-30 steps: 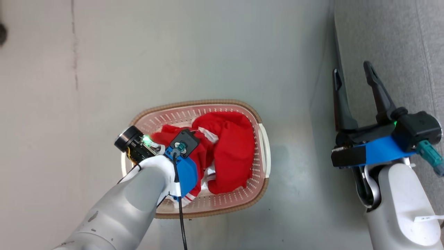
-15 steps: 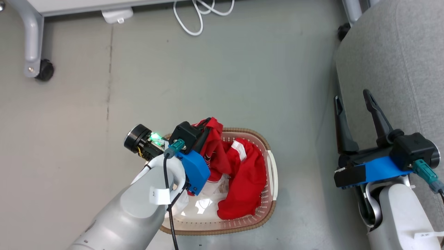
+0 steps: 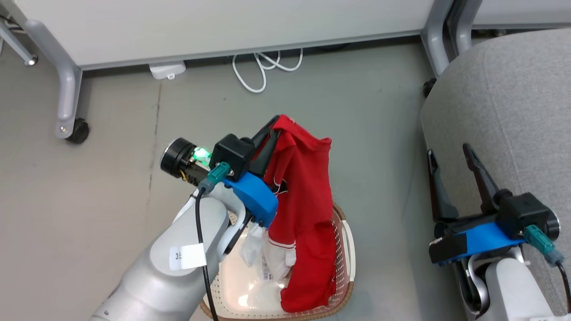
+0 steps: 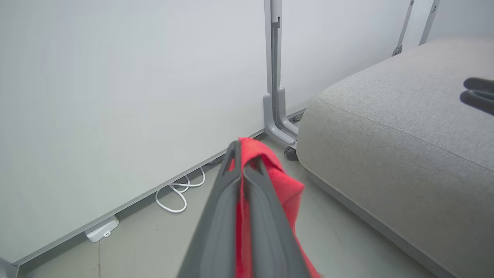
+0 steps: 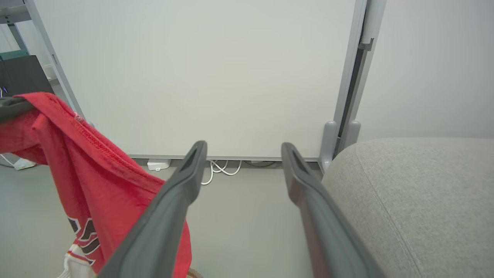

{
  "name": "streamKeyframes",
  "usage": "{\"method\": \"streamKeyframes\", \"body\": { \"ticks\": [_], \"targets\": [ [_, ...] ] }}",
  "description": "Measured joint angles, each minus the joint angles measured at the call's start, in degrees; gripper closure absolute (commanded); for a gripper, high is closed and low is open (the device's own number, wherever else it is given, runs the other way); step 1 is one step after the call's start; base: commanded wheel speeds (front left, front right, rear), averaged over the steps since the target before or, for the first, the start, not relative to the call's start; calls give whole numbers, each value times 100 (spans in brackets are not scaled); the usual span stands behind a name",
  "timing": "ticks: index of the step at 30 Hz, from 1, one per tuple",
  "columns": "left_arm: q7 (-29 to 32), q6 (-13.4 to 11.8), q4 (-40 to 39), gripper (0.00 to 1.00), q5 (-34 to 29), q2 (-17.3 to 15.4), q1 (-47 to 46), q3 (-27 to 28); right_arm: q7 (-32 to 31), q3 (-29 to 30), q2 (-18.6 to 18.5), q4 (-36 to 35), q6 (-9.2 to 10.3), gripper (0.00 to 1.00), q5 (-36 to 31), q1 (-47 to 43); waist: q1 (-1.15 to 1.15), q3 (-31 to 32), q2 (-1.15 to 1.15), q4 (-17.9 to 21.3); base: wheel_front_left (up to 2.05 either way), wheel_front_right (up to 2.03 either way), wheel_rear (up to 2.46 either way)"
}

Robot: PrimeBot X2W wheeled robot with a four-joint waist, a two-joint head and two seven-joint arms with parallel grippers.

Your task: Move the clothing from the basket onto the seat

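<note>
Where the left forearm and the bottom edge of the head view cut it off, the one basket shows just part of its rim and floor, and the lower end of the clothing rests inside it, so whether the red cloth is one garment or two I cannot tell. Its long axis runs up and down, the top pinched between the closed fingers of the left gripper above the basket. Farther right, the right gripper is spread wide and empty beside the one grey seat.
</note>
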State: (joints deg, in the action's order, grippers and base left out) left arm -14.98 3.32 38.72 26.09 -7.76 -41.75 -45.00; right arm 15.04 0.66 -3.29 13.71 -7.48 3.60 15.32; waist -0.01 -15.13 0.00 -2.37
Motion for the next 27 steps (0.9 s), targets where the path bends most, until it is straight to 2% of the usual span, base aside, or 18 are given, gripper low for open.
{"method": "streamKeyframes", "body": {
  "ticks": [10,27],
  "targets": [
    [-1,8,-595,100,-258,218,-101,490,0,19,22,92,0,0,26,-304,0,449,0,-7,0,0,0],
    [0,134,-750,100,-439,277,-60,561,0,-19,35,199,0,0,153,-731,0,1150,0,70,0,0,0]
  ]
}}
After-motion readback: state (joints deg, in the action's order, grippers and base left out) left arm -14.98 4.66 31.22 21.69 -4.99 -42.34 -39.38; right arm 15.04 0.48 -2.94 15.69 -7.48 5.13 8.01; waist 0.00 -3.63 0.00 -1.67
